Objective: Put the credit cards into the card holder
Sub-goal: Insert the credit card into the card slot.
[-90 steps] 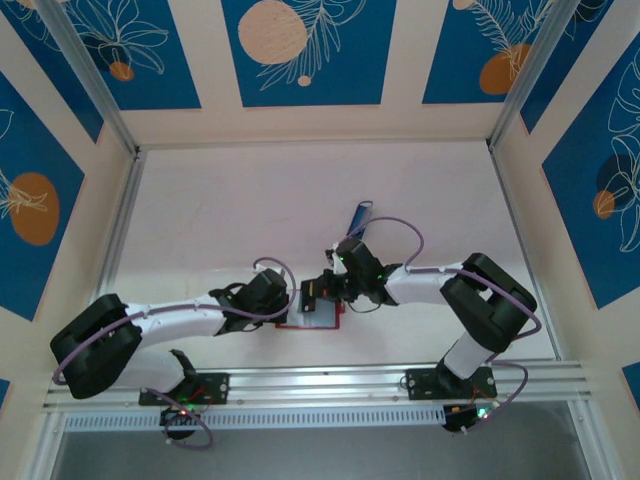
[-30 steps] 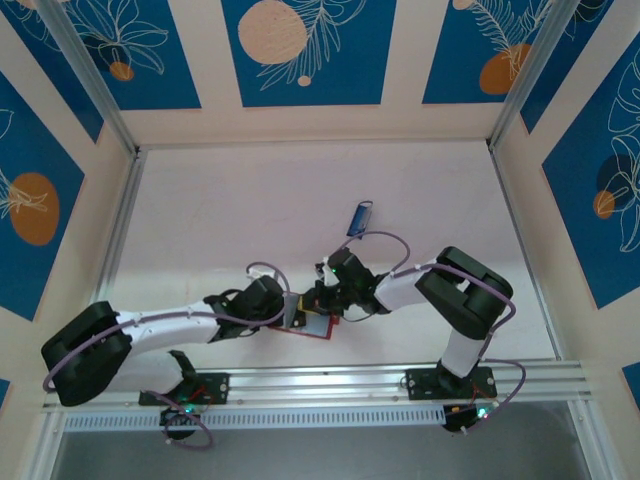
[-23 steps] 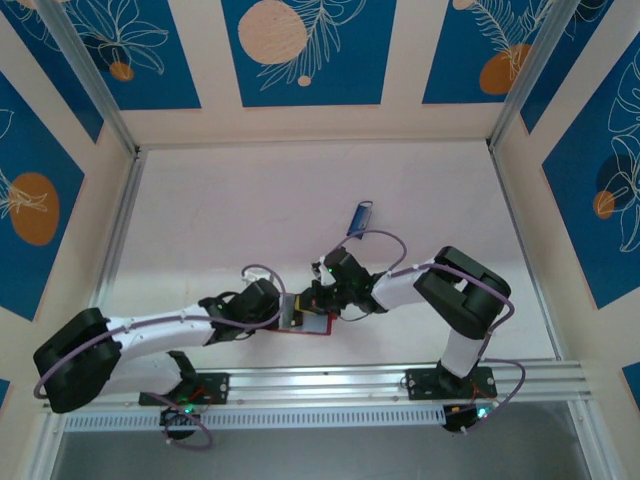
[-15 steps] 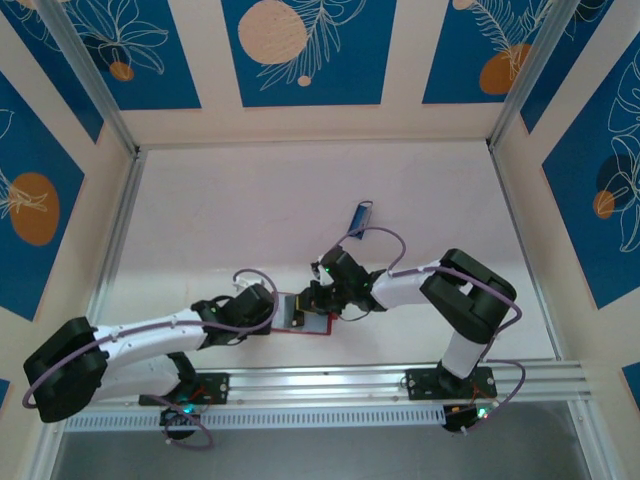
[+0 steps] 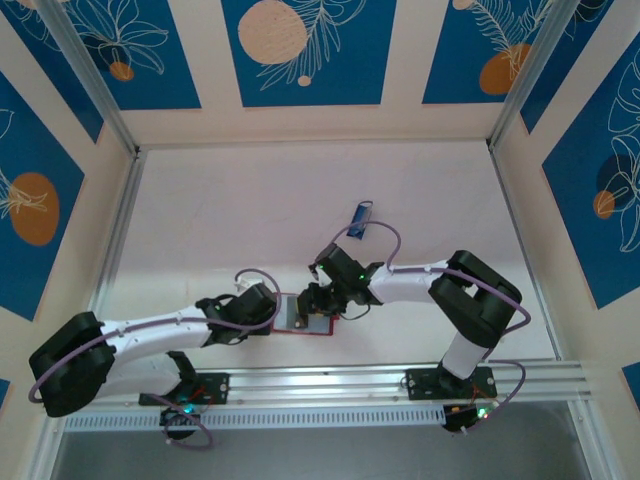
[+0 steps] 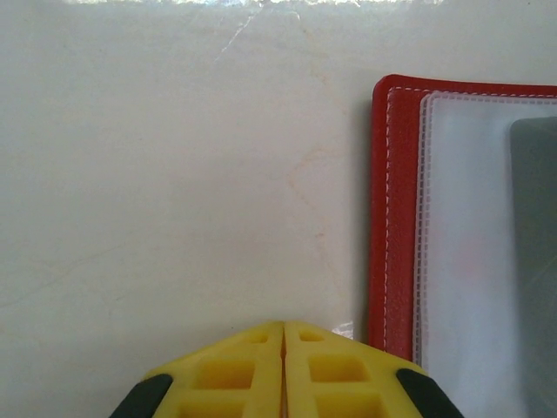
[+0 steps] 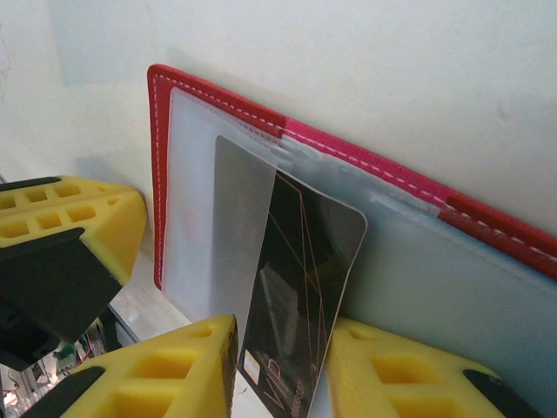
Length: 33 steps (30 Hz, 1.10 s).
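Note:
The red card holder (image 5: 305, 318) lies open on the table near the front rail, its clear pockets up (image 7: 218, 113) (image 6: 396, 218). A dark-faced credit card (image 7: 305, 287) sits partly inside one pocket, its near end sticking out. My right gripper (image 7: 283, 324) (image 5: 318, 300) is open, its yellow fingers parted on either side of that card's near end. My left gripper (image 6: 284, 331) (image 5: 272, 312) is shut on nothing, its tips on the table just left of the holder's edge. A blue object with a loop at its end lies farther back on the table.
The aluminium front rail (image 5: 330, 380) runs close behind the holder on the near side. Patterned blue and cream walls (image 5: 300, 60) enclose the white table (image 5: 230, 210). My left gripper's yellow finger (image 7: 70, 226) shows beside the holder in the right wrist view.
The right gripper's jaws have parted from the card, which stays in the pocket. The left gripper has slid left off the holder and is shut again.

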Each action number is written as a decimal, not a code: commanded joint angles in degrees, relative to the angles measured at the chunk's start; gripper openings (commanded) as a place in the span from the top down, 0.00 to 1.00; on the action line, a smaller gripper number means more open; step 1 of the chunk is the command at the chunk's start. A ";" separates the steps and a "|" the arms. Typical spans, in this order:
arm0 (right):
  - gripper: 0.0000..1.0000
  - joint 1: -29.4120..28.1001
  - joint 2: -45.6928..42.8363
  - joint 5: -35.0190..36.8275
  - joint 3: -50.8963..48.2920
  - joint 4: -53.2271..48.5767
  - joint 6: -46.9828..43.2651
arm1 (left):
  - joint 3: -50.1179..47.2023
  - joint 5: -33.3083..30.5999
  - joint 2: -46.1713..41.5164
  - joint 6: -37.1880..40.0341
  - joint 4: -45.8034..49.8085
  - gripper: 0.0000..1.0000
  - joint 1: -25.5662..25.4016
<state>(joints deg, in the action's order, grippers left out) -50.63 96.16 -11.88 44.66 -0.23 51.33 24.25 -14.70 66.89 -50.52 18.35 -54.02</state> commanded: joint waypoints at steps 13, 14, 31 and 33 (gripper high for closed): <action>0.79 -1.39 4.61 -1.65 8.23 -10.18 -3.85 | 0.10 3.25 6.52 2.36 -6.50 1.00 0.41; 0.82 -1.56 4.90 -1.66 8.46 -10.31 -3.87 | 0.10 3.49 6.88 2.37 -6.80 1.00 0.41; 0.92 -3.42 9.43 -5.27 9.68 -5.00 0.99 | -0.17 5.03 9.03 2.43 -9.45 1.00 0.36; 0.91 -3.57 9.79 -5.76 9.05 -3.40 2.54 | -0.16 5.03 9.09 2.39 -9.55 1.00 0.39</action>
<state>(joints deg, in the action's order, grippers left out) -53.17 104.12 -15.51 53.76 -4.99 51.44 26.59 -14.63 70.83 -48.93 19.64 -54.02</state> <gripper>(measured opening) 0.088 0.041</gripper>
